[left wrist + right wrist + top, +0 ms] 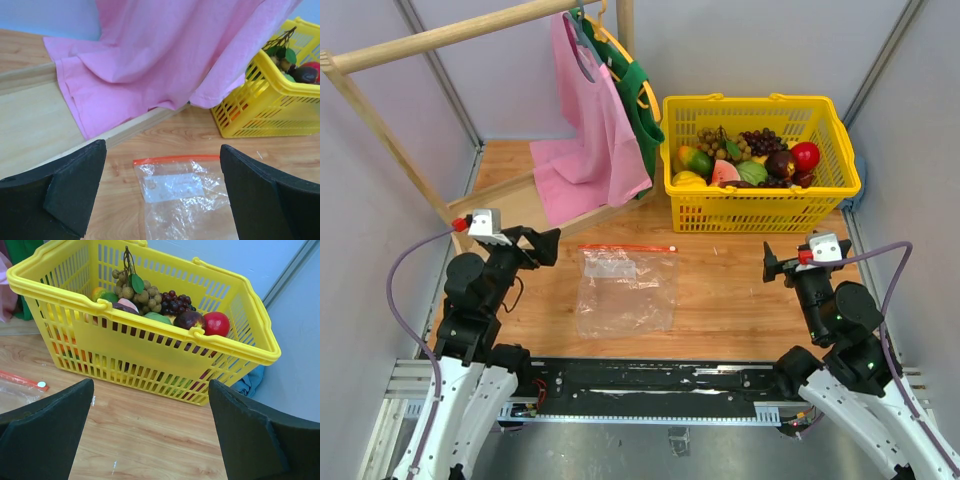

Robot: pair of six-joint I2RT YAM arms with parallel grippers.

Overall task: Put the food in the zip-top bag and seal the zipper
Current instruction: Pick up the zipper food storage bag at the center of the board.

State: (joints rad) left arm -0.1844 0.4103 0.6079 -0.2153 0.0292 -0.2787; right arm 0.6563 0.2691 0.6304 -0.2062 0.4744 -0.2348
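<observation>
The clear zip-top bag (625,292) lies flat and empty on the wooden table between my arms. Its red-orange zipper (625,248) runs along the far edge, with the white slider (672,248) at the right end. The food sits in the yellow basket (760,101) at the back right, among it a red fruit (806,155). My left gripper (548,248) hovers open just left of the bag. The left wrist view shows the bag (182,200) between that gripper's (162,147) fingers. My right gripper (772,268) stands open right of the bag, facing the basket (150,347) and its red fruit (216,322).
A wooden rack (440,35) at the back left carries a pink garment and a green one (642,100); the pink cloth (165,55) hangs close behind the clear bag. Grape bunches (132,290) lie on top of the basket. Grey walls enclose the table.
</observation>
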